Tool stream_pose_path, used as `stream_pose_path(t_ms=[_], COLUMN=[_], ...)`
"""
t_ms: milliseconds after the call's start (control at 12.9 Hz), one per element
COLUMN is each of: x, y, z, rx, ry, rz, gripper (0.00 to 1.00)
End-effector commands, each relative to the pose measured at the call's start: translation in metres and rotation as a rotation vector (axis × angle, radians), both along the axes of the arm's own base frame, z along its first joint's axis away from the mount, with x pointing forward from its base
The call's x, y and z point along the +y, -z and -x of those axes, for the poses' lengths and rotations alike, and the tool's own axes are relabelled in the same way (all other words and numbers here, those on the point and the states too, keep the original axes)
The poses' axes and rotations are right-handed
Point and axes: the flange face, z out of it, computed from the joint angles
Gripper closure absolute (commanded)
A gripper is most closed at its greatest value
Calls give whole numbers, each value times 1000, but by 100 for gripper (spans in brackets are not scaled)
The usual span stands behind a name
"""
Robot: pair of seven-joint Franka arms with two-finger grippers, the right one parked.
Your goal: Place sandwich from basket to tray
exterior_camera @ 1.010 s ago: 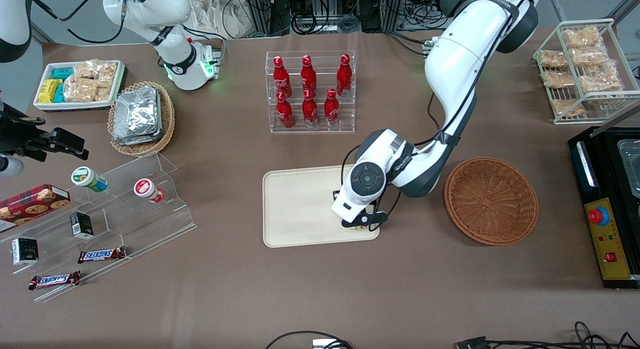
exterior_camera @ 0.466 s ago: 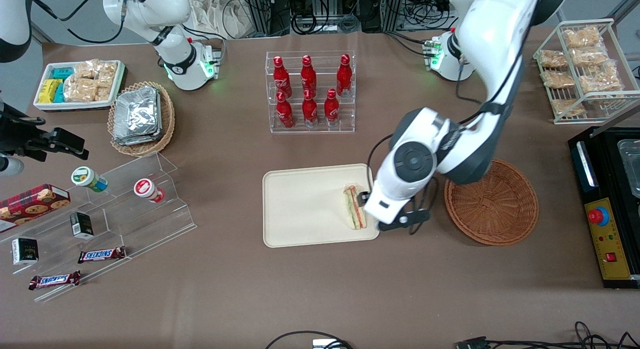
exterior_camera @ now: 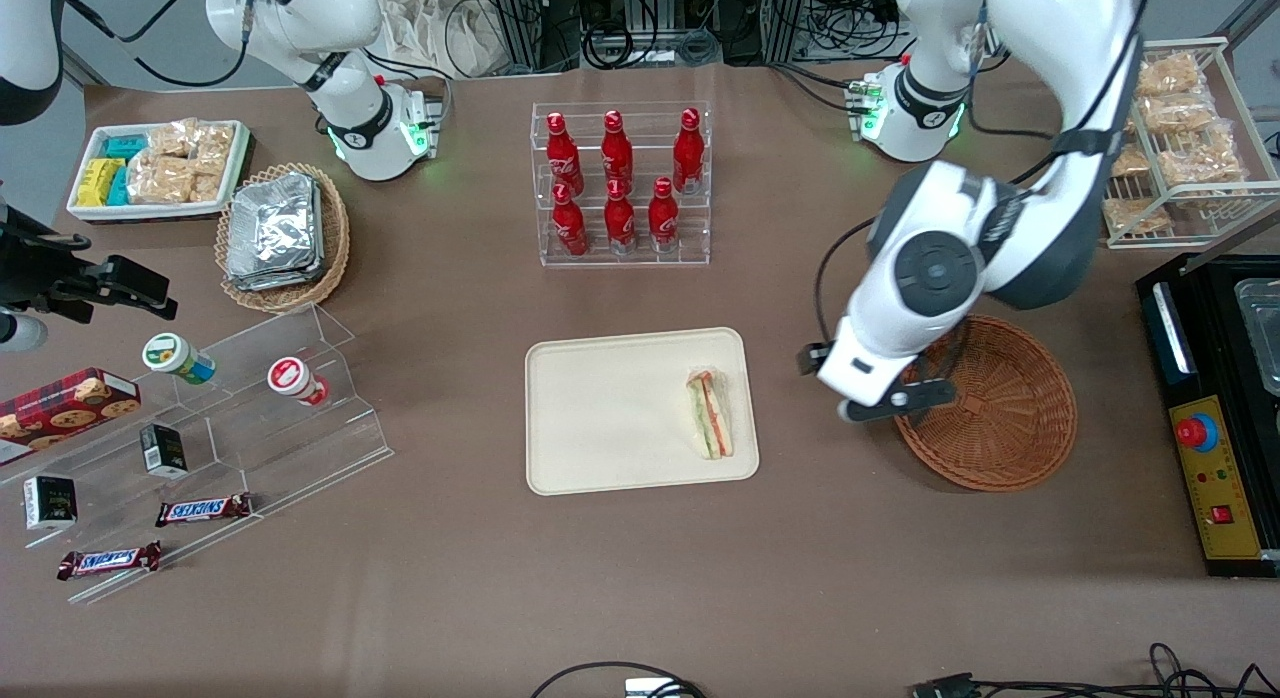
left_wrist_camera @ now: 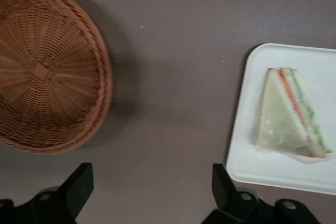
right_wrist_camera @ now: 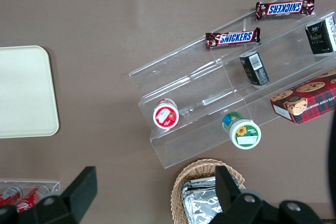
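On the desk, the tray (exterior_camera: 610, 418) holds the sandwich (exterior_camera: 709, 414) at its 3 o'clock edge. The basket (exterior_camera: 1010, 428) has nothing in it. A second ago the tool (exterior_camera: 872, 406) was down over the sandwich; now it has let go, lifted, and hangs between tray and basket with its fingers (left_wrist_camera: 79, 182) wide apart. The job looks done. The arm hides the basket's 10 o'clock rim.

brown table (exterior_camera: 450, 578) — tray (exterior_camera: 600, 418), basket (exterior_camera: 1000, 418), bottle rack (exterior_camera: 620, 183) on it
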Motion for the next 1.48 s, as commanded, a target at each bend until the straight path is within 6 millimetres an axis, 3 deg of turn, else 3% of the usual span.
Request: stream_pose_path(t_ms=[0,78,311,621,699,854,1243,1398], x=[45,52,102,119,129,130,182,183], y=[-21,-26,-46,-74,-75,-73,-73,-75], z=[1,-3,-19,-32,-35,-35,-41,-42], rx=[-23,-34,-58,-71,-79,-79,-66,-88], ry=[26,14,-58,-94,-113,-113,-70,-32], rz=[16,17,15,16,18,18,85,92], gripper=[0,0,0,0,0,0,0,0])
